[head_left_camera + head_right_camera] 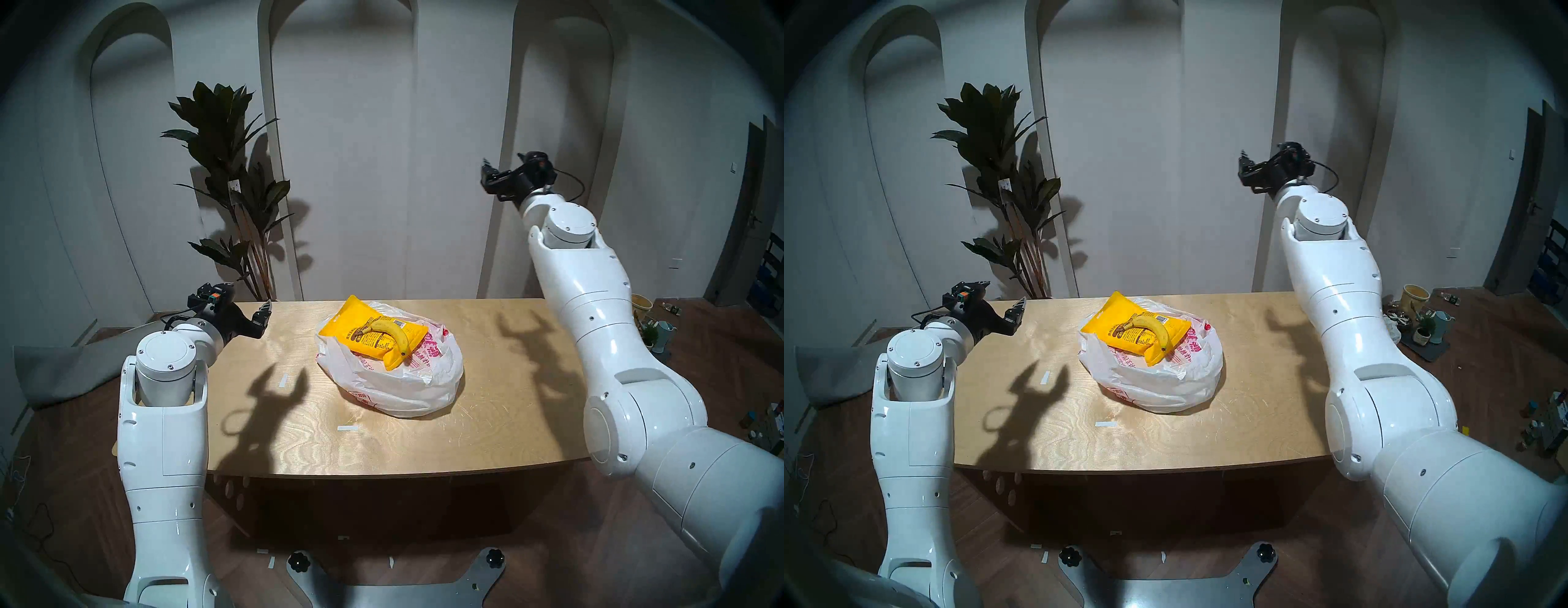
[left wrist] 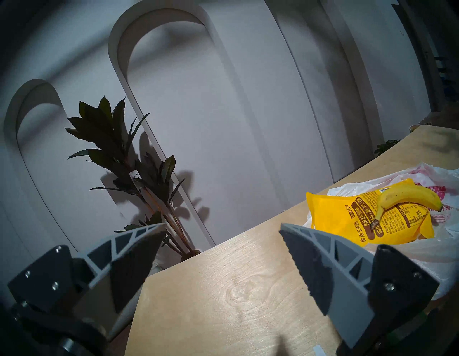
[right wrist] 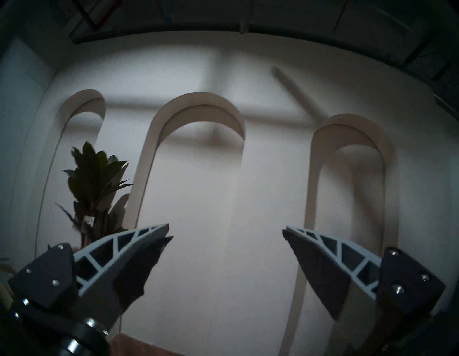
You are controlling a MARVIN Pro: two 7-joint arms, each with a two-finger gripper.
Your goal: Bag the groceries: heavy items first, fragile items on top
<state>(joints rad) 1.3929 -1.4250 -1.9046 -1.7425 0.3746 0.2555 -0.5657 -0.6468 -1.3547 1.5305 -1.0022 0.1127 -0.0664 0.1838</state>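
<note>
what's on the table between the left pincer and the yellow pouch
Bare tabletop, shadow and the edge of the white plastic bag separate the left pincer from the yellow pouch, in the head views.

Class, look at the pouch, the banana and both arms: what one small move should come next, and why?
Probably none beyond keeping both arms clear. The banana lies on the pouch, which sits in the bag's open mouth. The left gripper and right gripper are open, empty and away from it.
</note>
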